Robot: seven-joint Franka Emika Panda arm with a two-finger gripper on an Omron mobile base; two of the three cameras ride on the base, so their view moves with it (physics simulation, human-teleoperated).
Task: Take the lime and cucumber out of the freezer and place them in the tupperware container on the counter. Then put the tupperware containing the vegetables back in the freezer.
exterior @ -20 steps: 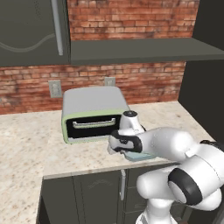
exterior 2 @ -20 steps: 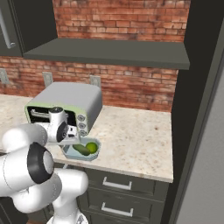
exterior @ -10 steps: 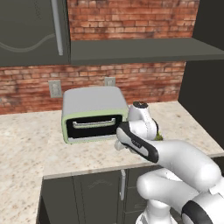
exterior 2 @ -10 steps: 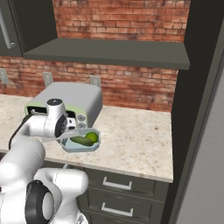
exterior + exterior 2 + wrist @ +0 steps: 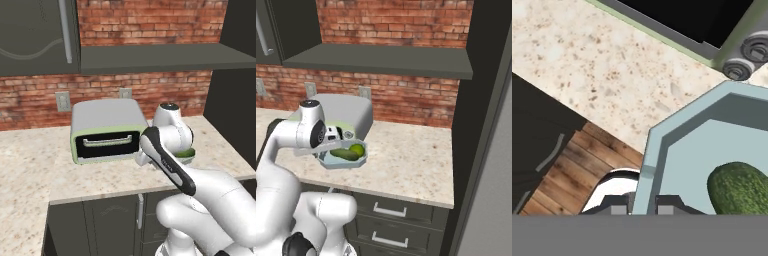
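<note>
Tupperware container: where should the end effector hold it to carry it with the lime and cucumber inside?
By the narrow rim of the tupperware container, approaching from the counter-edge side. The end effector is pinching that thin wall there, clear of the cucumber.

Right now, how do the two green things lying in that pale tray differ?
The lime is small, round and bright yellow-green; the cucumber is long, tapered and darker green. The lime sits toward the tray's far side, the cucumber lies lengthwise nearer the front. Both rest inside the tupperware container, which the fingers pinch by its rim.
</note>
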